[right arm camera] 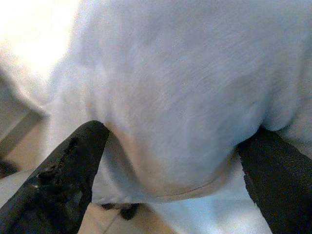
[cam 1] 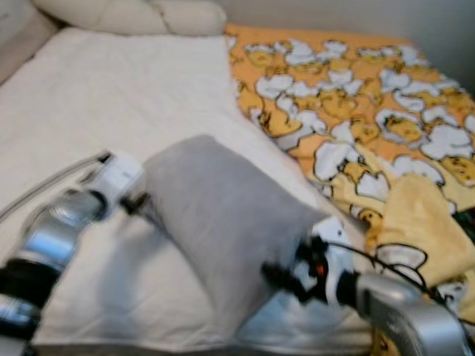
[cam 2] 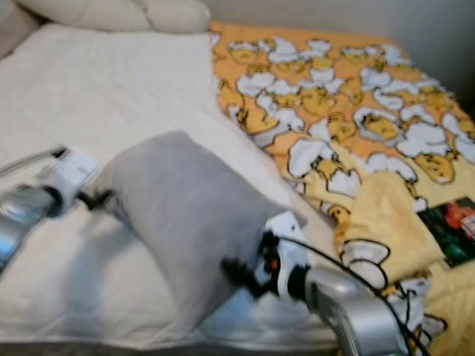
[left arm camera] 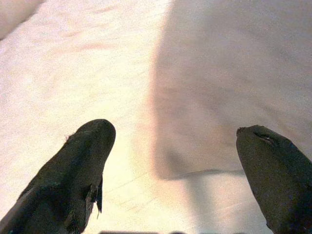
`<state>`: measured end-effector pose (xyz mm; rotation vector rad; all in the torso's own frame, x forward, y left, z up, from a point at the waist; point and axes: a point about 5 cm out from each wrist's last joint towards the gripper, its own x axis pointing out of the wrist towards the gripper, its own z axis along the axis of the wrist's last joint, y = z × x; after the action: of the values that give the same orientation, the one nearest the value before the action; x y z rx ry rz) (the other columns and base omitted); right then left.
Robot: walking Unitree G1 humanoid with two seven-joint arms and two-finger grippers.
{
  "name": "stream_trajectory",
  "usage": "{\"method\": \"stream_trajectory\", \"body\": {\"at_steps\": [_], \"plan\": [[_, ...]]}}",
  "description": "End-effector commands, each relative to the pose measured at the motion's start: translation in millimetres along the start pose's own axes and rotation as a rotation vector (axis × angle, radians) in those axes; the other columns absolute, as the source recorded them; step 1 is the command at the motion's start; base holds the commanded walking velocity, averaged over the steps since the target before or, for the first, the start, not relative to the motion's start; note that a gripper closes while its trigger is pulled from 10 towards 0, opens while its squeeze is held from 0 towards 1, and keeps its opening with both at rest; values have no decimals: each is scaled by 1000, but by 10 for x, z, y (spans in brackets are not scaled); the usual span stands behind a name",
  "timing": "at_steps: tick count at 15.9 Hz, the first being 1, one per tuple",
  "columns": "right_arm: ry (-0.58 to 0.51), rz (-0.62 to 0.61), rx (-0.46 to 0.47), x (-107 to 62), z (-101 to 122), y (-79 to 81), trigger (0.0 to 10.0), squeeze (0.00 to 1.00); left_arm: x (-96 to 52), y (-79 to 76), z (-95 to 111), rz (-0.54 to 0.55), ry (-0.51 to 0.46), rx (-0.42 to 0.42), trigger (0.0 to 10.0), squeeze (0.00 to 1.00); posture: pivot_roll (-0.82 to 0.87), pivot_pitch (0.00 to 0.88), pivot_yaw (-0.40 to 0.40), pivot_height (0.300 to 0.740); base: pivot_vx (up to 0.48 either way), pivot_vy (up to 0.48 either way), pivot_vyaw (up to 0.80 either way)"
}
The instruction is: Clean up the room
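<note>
A grey pillow [cam 1: 217,218] lies slantwise on the white mattress [cam 1: 102,108], near the bed's front edge. My left gripper [cam 1: 140,203] is at the pillow's left end; in the left wrist view it [left arm camera: 173,130] stands open, with the pillow [left arm camera: 234,73] just ahead of its fingers. My right gripper [cam 1: 283,278] is at the pillow's lower right end. In the right wrist view it [right arm camera: 175,135] is open wide, and the pillow's end [right arm camera: 170,73] bulges between its fingers.
An orange and yellow duck-print blanket [cam 1: 369,98] covers the bed's right half, crumpled near my right arm. A dark magazine [cam 2: 462,223] lies on it. A long cream bolster [cam 1: 119,9] rests against the wall at the head. The bed's front edge is close below.
</note>
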<state>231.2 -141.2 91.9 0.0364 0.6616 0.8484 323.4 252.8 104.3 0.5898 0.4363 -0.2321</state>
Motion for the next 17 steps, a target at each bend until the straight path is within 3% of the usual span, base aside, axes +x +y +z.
{"method": "stream_trajectory", "body": {"at_steps": [1,3,5,6,7,8,9,10,12,13,17], "plan": [[-15,108,-31,-68,84,146,10000,0,-51,107,59,25,-30,4,10000,0,-67,0,0,740,0,0,0],[29,167,-76,-404,84,168,10000,0,-190,272,-19,33,-18,14,10000,0,-64,0,-2,740,0,0,0],[4,189,-83,-630,174,145,10000,0,-249,319,-81,39,-1,6,10000,0,-63,0,-2,740,0,0,0],[-29,186,-84,-788,266,105,10000,0,-276,334,-122,45,17,-39,10000,0,-63,0,-1,740,0,0,0],[-110,154,-126,-1057,482,32,10000,596,-293,304,-108,36,1,-160,10000,0,-65,0,-4,740,0,0,0],[-140,155,-126,-1147,546,3,10000,1000,-293,278,-93,30,-14,-182,10000,0,-65,0,-7,740,0,0,0],[-184,138,-102,-1204,635,-70,10000,1000,-294,237,-50,38,-77,-179,10000,1000,-67,0,-8,740,0,0,0],[-231,99,-75,-1208,694,-163,10000,1000,-296,156,-11,-14,-114,-299,10000,1000,-69,0,-7,740,0,0,0],[-262,-1,-24,-1088,696,-364,10000,1000,-313,9,37,-38,-126,-341,10000,1000,-67,0,-8,740,0,0,0],[-318,-74,25,-852,668,-551,10000,1000,-326,-235,39,-118,-106,-456,10000,1000,-65,0,-3,740,0,0,0],[-320,-125,128,-440,511,-802,10000,1000,-311,-601,117,-323,-149,-662,10000,1000,-49,0,-9,740,0,0,0]]}}
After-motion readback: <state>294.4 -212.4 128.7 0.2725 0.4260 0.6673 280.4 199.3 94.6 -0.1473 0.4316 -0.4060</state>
